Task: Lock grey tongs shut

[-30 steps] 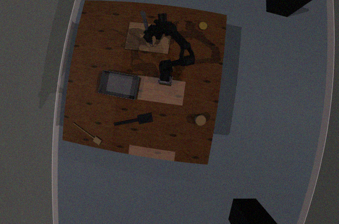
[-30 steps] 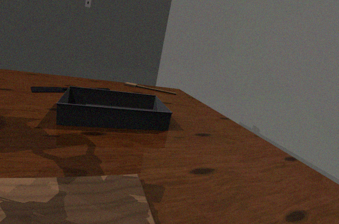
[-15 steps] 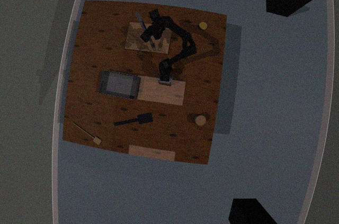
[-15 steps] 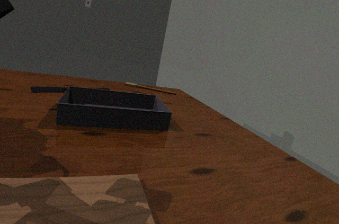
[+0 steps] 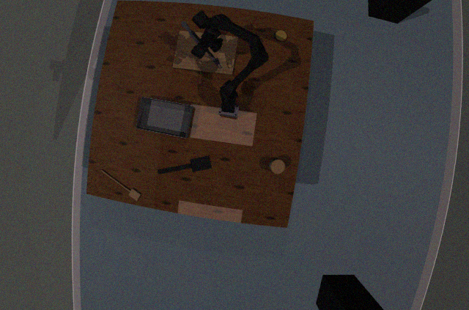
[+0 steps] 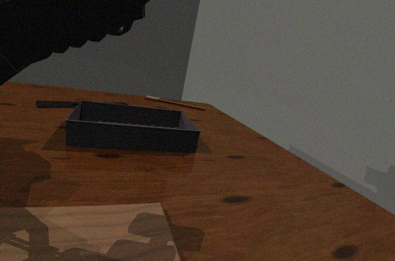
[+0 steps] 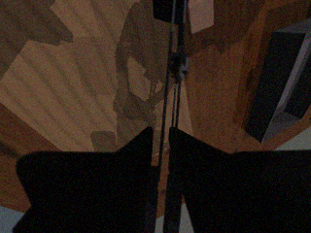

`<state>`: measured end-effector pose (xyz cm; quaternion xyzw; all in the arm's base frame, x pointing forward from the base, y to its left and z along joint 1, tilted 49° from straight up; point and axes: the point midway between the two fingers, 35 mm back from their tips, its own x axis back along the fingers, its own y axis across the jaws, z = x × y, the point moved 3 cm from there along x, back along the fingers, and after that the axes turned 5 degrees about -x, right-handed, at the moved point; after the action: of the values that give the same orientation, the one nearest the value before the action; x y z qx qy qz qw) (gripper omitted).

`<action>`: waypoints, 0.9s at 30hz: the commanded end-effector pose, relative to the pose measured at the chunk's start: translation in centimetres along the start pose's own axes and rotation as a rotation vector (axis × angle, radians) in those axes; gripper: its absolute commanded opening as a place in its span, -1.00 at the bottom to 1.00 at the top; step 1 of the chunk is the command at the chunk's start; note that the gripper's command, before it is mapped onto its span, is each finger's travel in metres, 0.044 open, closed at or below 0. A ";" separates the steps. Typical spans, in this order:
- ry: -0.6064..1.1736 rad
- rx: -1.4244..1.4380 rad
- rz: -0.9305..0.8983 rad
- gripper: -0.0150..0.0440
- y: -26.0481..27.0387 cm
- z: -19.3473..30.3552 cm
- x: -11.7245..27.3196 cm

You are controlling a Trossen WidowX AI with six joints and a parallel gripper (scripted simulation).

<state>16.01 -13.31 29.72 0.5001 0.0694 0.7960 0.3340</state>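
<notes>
The grey tongs (image 5: 189,31) (image 7: 178,68) are held in my gripper (image 5: 207,47) (image 7: 160,132), over the wooden board (image 5: 183,63) (image 6: 95,216) (image 7: 87,97). The gripper is shut on them. In the wrist view their two arms run close together, nearly parallel, between the dark fingers. The top view shows them slanting across the board, with one end past its far left corner. Their shadow and the arm's fall on the board. Whether the lock has caught cannot be seen. The roasting tin (image 5: 189,124) (image 6: 127,137) (image 7: 264,83) stands apart from the board, with no tongs on it.
A dark spatula (image 5: 200,163) and a thin-handled brush (image 5: 134,193) (image 6: 153,97) lie beyond the tin. A yellow round thing (image 5: 281,35) is right of the board, and a pale round one (image 5: 277,166) is near the right edge. The arm's base stands beside a pale panel (image 5: 223,128).
</notes>
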 end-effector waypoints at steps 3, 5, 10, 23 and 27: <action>-0.067 0.049 -0.096 -1.00 -0.1 0.8 0.8; -0.084 0.068 -0.130 -1.00 -0.1 1.1 1.1; -0.109 0.122 -0.223 -1.00 -0.2 2.0 1.9; -0.108 0.188 -0.331 -1.00 -0.4 3.2 3.0; -0.110 0.188 -0.331 -1.00 -0.4 3.2 2.9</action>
<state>18.07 -11.96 33.10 0.5558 0.2056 0.6916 0.4129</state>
